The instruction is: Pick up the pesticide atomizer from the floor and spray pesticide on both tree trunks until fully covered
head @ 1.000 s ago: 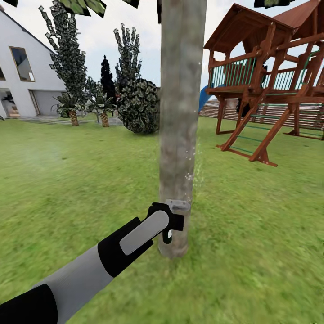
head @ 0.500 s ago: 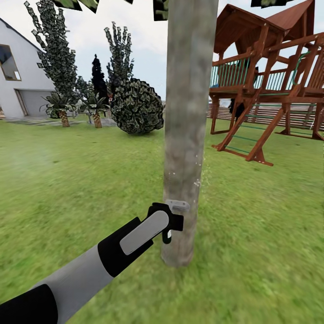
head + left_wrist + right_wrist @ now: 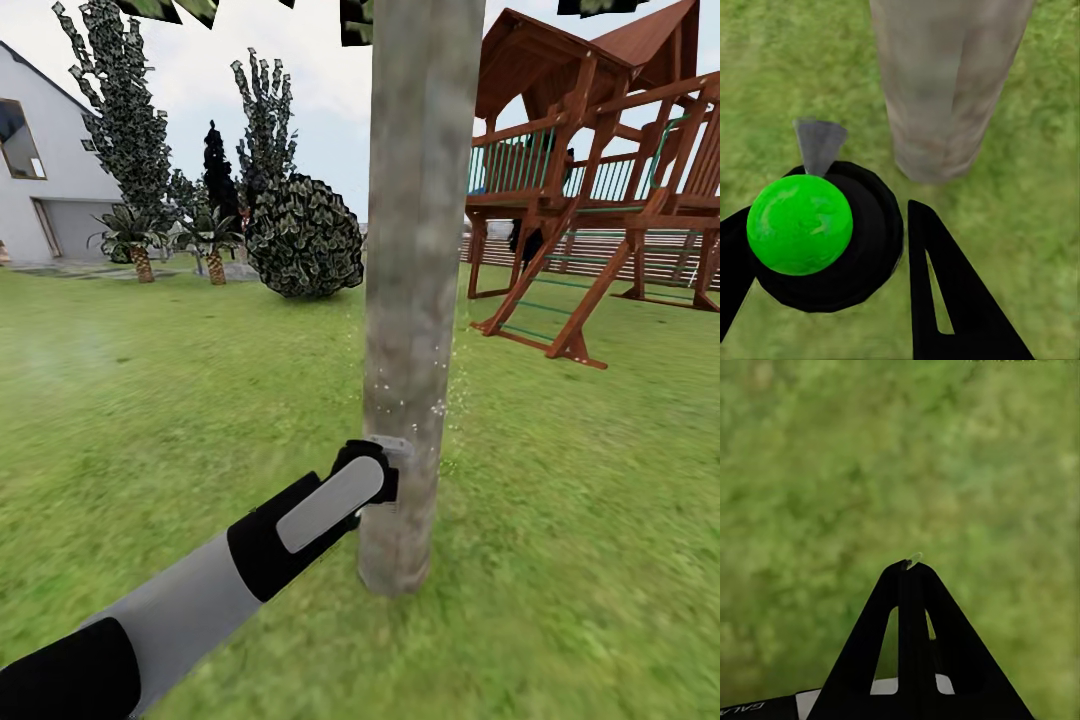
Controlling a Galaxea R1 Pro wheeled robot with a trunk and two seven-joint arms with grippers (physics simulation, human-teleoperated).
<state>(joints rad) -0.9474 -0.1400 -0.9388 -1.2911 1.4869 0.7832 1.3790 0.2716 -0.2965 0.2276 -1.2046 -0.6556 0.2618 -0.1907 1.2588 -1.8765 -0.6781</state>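
Observation:
A thick grey-brown tree trunk [image 3: 413, 300] rises straight ahead in the head view, with tiny white pesticide specks [image 3: 440, 406] on and beside its right edge. My left gripper [image 3: 382, 482] reaches up to the trunk's lower part, shut on the pesticide atomizer [image 3: 391, 446], whose grey spray head touches or nearly touches the bark. In the left wrist view the atomizer [image 3: 825, 240] is a dark round body with a green top, sitting between the black fingers [image 3: 945, 300], its grey nozzle towards the trunk [image 3: 945, 82]. My right gripper [image 3: 909, 564] hangs shut and empty over grass.
A wooden playhouse [image 3: 600, 170] stands at the right behind the trunk, with a slat fence [image 3: 620, 255] beyond. A round dark bush [image 3: 303, 235], short palms [image 3: 135, 245] and a white house [image 3: 40, 180] lie at the back left. Lawn [image 3: 150, 400] spreads all around.
The camera first moved closer to the trunk. Since then my left gripper has risen slightly and pushed the atomizer nearer the bark.

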